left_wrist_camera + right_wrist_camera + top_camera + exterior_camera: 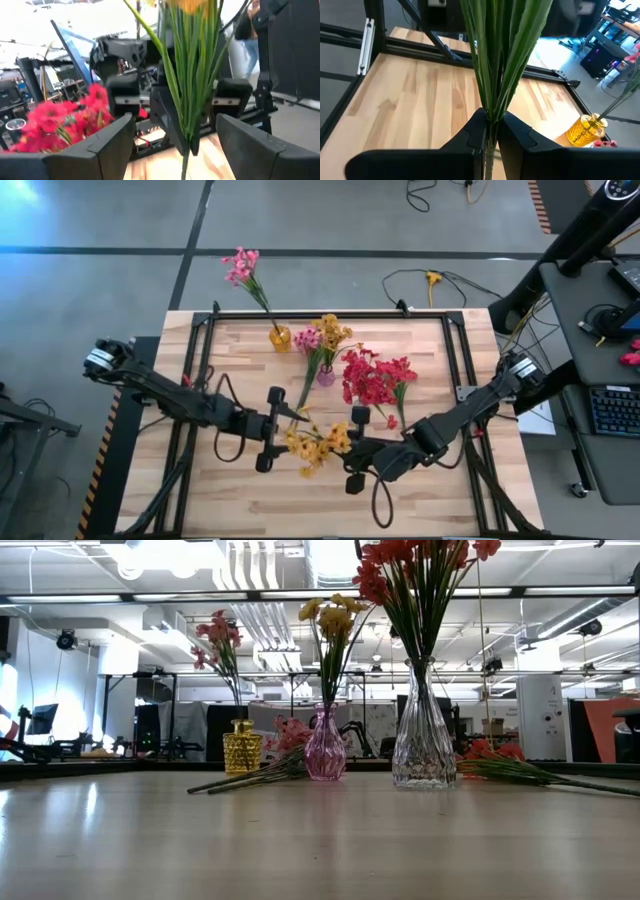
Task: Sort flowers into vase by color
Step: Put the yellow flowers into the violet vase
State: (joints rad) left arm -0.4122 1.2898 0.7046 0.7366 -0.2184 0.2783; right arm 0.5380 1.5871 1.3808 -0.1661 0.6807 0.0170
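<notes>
A wooden table [250,490] fills the high view, with a dark arm reaching in from each side toward its middle.

The left gripper [272,430] sits near the centre of the table with its fingers [105,145] spread wide. Green stems pass between them without being pinched.

The right gripper [355,450] faces it from the other side, and its fingers [470,135] are closed tight on the stems of a yellow flower bunch [315,445]. The bunch hangs between the two grippers, above the table, its blossoms toward the left gripper.

Behind them stand three vases. A tall clear glass vase [424,740] holds a big bunch of red flowers [375,378], and a few more red sprays [510,765] lie flat on the table just beside it. A small pink vase [325,745] in the middle holds yellow flowers [333,615], with a pink spray [285,745] lying on the table against its base. A short yellow vase [241,748] near the far edge holds a pink stem [242,268] that leans out past the table's edge.
</notes>
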